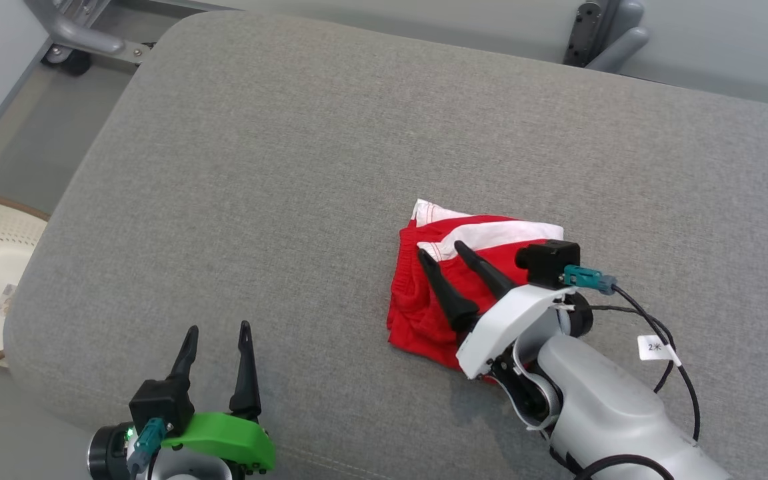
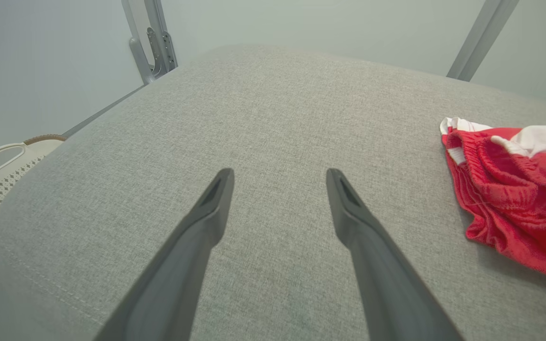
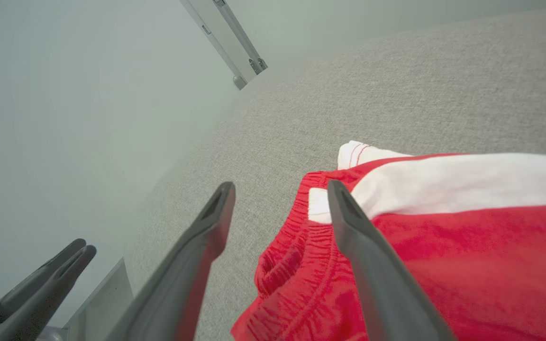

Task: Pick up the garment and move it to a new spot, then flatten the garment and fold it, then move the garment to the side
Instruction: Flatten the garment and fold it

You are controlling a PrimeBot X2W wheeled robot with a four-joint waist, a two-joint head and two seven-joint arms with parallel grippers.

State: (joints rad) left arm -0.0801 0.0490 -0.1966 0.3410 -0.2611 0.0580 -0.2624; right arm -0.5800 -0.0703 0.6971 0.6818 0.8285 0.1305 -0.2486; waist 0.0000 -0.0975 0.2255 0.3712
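Shorts (image 1: 414, 313) lie folded but bunchy on the cushion (image 1: 291, 167). Right tool (image 1: 442, 249) spread wide over them, gripping nothing. Left tool (image 1: 219, 327) open, empty. Move aside probably not yet done.

1. Our head cam looks forward and steeply down on the grey cushion (image 1: 291, 167) from well above, with the left hand (image 1: 219, 327) and right hand (image 1: 441, 248) low in frame.
2. Our left wrist cam sits low and skims along its own fingers (image 2: 206, 213), with the garment (image 2: 514, 189) at its right edge.
3. Our right wrist cam hangs tilted, close over that garment.
4. All three share the garment's white-striped end.
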